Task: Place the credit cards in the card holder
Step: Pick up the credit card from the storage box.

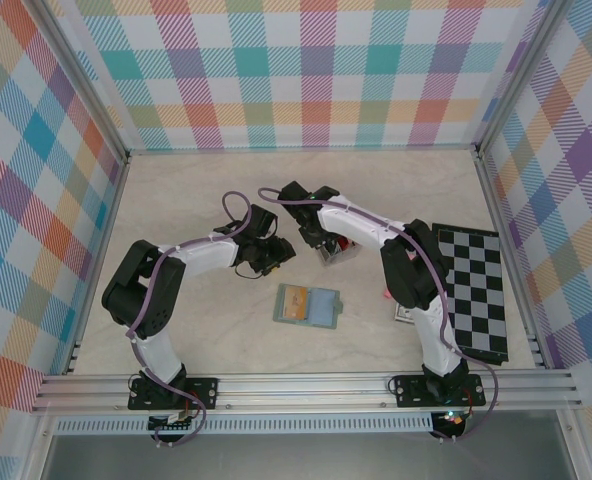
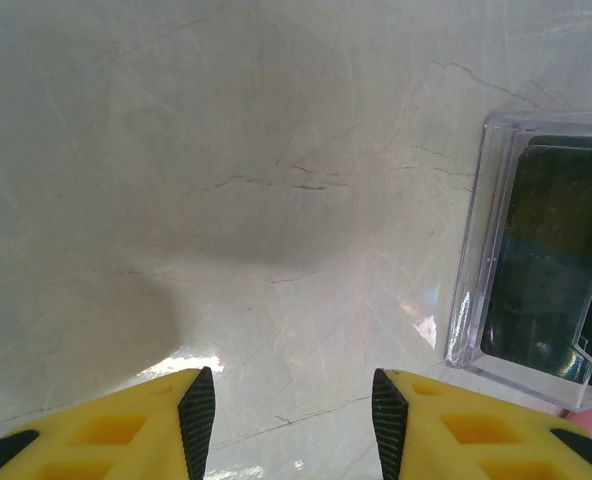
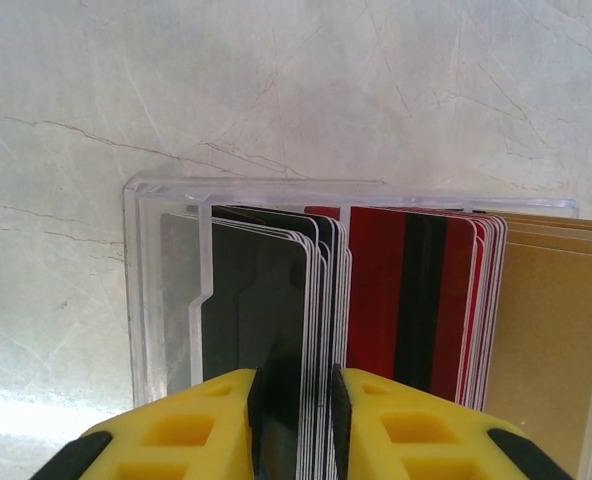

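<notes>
Left of the clear rack (image 3: 136, 290), the left gripper (image 2: 294, 400) hangs over the bare table (image 2: 226, 200), jaws partly apart with nothing between them. Just nearer than the rack lies the open green card holder (image 1: 323, 308), with an orange card (image 1: 294, 302) on it. The credit cards (image 3: 376, 290) stand upright in the rack: black, red, tan. The right gripper (image 3: 294, 400) straddles the black ones, jaws narrow; I cannot tell whether they pinch. Right of the rack lies a chessboard (image 1: 473, 290).

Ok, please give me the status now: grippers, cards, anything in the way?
Left gripper open over bare table. Right gripper astride black credit cards in clear rack, grip unconfirmed. Card holder open, nothing blocking it.
</notes>
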